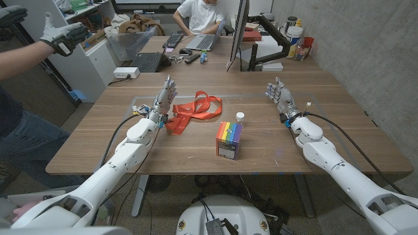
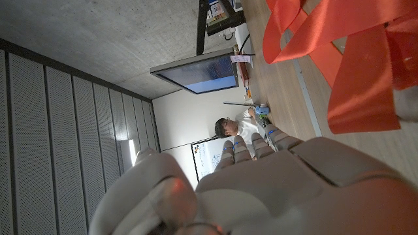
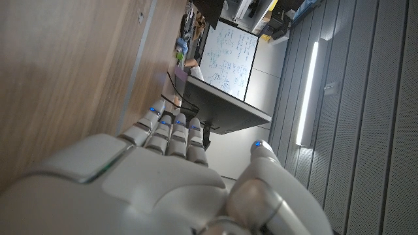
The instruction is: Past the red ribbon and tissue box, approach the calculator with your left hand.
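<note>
Head view: red ribbon (image 1: 196, 109) looped, flat beside left hand (image 1: 163, 100).

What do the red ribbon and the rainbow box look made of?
Red ribbon: likely satin-type fabric; it lies in soft loops, and in the left wrist view the folds show a smooth, faint sheen. Rainbow box: probably printed cardboard, with crisp edges and flat striped faces; finish hard to judge. Table: wood-grain surface, matte; solid wood or laminate, cannot tell.

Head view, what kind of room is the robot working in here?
Most likely a shared office or lab: a person works at a laptop on the far desk, a monitor stands on an arm, and a whiteboard hangs on the wall.
</note>
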